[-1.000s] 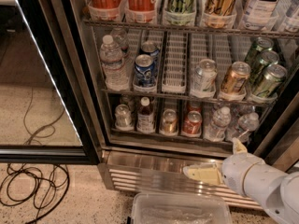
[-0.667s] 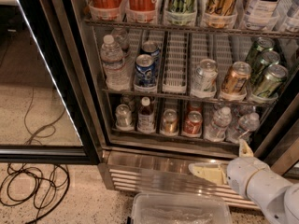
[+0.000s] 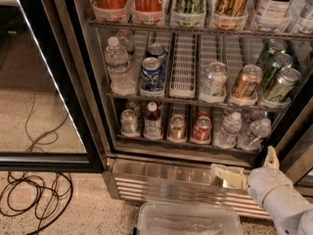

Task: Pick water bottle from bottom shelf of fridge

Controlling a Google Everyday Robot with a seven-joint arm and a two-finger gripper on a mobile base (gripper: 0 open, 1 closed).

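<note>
Two small clear water bottles with white caps stand at the right end of the bottom shelf (image 3: 161,142), one (image 3: 227,129) just left of the other (image 3: 254,134). The fridge (image 3: 166,182) stands open, its black-framed glass door (image 3: 73,106) swung out to the left. My gripper (image 3: 247,167) is at the lower right, in front of the steel base grille, below and just in front of the two bottles. It is open and empty: one cream finger (image 3: 227,175) points left and the other (image 3: 270,158) points up.
The bottom shelf also holds a dark-liquid bottle (image 3: 152,121) and cans (image 3: 201,129). A taller clear bottle (image 3: 119,65) and several cans stand on the rack above. A clear plastic bin (image 3: 188,220) sits on the floor below the grille. Black cables (image 3: 34,195) lie at left.
My gripper has shifted to the right and slightly down along the base grille, ending closer under the two water bottles. Nothing on the shelves has moved.
</note>
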